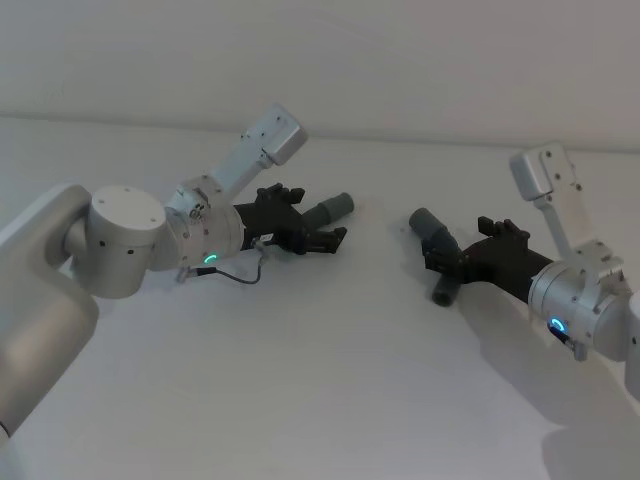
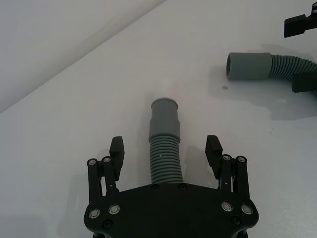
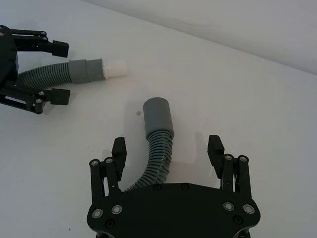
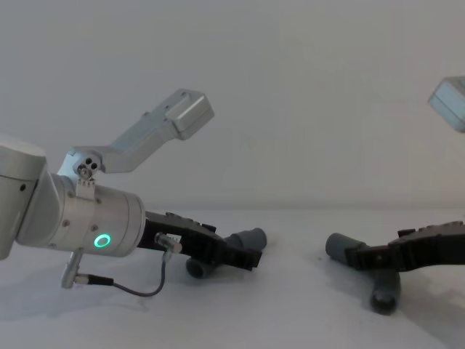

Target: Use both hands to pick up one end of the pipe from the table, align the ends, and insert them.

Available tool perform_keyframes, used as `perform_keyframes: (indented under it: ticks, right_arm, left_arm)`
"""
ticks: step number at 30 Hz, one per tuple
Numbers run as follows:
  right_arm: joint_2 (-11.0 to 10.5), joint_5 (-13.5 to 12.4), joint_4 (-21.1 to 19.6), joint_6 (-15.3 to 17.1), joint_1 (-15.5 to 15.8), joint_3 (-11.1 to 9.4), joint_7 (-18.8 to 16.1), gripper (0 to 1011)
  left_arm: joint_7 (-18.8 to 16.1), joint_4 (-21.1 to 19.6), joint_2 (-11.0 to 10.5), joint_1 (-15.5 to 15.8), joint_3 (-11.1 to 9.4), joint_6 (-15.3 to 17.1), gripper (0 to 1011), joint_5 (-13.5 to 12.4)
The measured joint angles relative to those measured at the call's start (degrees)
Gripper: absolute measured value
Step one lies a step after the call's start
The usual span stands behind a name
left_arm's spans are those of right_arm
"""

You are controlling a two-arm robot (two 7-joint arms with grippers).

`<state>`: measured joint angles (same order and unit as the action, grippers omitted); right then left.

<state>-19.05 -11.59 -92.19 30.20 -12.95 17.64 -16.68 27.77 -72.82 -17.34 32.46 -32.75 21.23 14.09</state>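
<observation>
Pre-grasp, by my read. My left black skeletal gripper [image 2: 165, 146] is spread wide, straddling the ribs of the dark grey bent hose piece [image 2: 164, 119], which lies on the matte white table [image 1: 330, 390] and ends in a narrow white tip [image 3: 115, 68]. Right black skeletal gripper [image 3: 166, 145], likewise spread, straddles the other grey hose piece [image 3: 158, 121] w/ open grey socket [image 2: 246, 66]. Pieces are well apart. Next: pinch both ribbed sections, lift, square tip to socket.

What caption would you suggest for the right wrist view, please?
Open right claw straddling a grey hose piece on the white table.
</observation>
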Motion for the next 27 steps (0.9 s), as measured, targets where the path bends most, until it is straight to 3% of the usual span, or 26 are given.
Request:
perform_keyframes:
  ticks: [27]
  right_arm:
    - [0.46,0.20,1.37,1.22,-0.46,0.06,-1.09,1000]
  left_arm:
    - [0.49,1.35,0.80,0.48,0.20,0.08,1000,-0.48]
